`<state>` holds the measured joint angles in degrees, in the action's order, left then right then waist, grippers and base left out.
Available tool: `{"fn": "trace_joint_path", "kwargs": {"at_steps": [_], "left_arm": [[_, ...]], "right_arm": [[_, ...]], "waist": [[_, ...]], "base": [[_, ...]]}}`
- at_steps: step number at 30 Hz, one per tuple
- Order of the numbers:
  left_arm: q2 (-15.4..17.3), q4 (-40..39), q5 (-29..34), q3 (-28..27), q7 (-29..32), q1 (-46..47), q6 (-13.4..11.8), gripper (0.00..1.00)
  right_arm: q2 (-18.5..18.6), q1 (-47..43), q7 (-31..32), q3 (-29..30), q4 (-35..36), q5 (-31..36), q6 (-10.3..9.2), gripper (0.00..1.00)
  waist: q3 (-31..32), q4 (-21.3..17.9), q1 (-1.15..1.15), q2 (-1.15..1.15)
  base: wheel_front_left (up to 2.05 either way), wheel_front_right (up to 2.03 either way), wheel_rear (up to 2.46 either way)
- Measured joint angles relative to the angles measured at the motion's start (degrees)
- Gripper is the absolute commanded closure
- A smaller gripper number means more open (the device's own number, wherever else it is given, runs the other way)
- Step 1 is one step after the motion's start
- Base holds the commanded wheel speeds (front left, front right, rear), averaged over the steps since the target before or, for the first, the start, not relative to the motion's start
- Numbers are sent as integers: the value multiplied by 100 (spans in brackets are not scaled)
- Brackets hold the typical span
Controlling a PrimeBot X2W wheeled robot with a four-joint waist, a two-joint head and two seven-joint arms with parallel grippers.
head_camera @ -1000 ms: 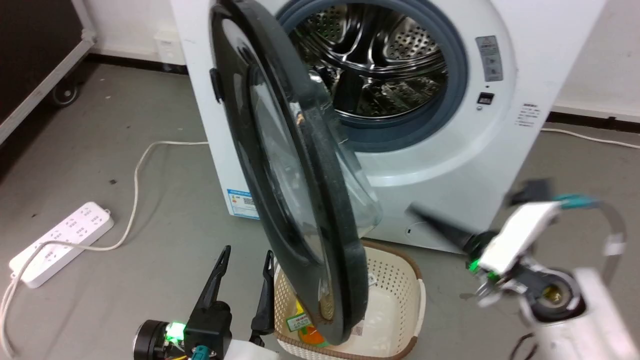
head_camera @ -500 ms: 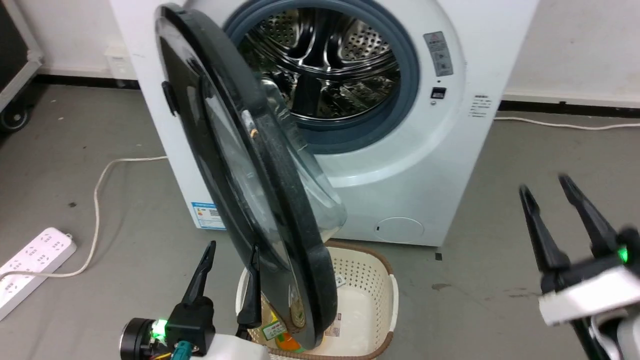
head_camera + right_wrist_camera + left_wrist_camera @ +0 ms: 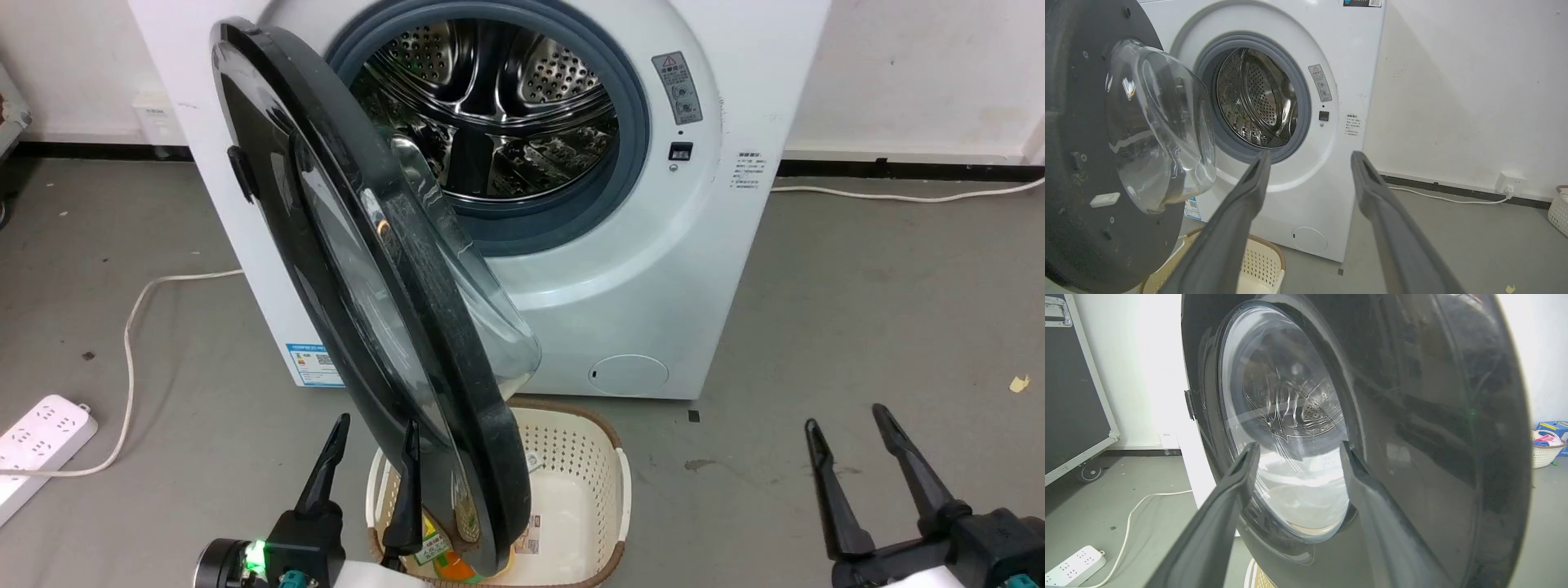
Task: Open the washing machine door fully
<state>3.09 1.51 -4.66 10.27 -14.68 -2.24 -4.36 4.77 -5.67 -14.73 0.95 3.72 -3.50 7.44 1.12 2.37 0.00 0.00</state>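
Head view is framing the whole scene differently from a second ago, and we are reading that as the camera turning: the washing machine (image 3: 653,269) is now sitting further left in the picture. Against the machine, the washing machine door (image 3: 351,269) is keeping much the same angle as before. The right gripper (image 3: 845,415) is the one thing we are seeing truly relocated. A second ago it was a blur just before the machine's lower front. Now it is resting at the near right, well apart from machine and door, fingers pointing away from us, jaws spread and empty. The left gripper (image 3: 376,420) is staying at the near left, just beside the door's lower outer face. Its jaws are standing apart too, holding nothing, and we are not able to tell whether its right finger is touching the door.

The door is standing partly open, hinged at the machine's left side and swung out toward us, nearly edge-on. We are seeing a glossy black disc with a thick dark rim, its clear glass bowl (image 3: 1163,126) bulging right toward the steel drum (image 3: 490,106). Its lowest edge is hanging over the near-left part of a cream basket (image 3: 622,490) on the floor. A small black tab (image 3: 242,173) is sticking out from its far-left edge.
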Motion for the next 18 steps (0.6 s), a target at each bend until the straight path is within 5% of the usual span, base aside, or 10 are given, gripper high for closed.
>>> {"fn": "trace_joint_path", "kwargs": {"at_steps": [3,5,6,18], "left_arm": [[-3,-9,1,-9,0,-1,2,0],[-3,-33,12,-10,0,-3,12,84],[-4,-81,20,-9,0,-3,45,100],[-24,-1650,-192,-568,-1,378,-91,100]], "right_arm": [[-87,-7,-1,-24,38,2,0,0],[-110,-16,-1,-51,42,0,0,0],[-115,-23,-1,-76,41,-1,0,0],[-145,-22,-1,-62,-12,-58,0,0]], "waist": [[15,-7,0,0],[23,4,0,0],[25,14,0,0],[-39,137,0,0]], "base": [[0,0,0],[0,0,0],[0,0,0],[0,0,0]]}}
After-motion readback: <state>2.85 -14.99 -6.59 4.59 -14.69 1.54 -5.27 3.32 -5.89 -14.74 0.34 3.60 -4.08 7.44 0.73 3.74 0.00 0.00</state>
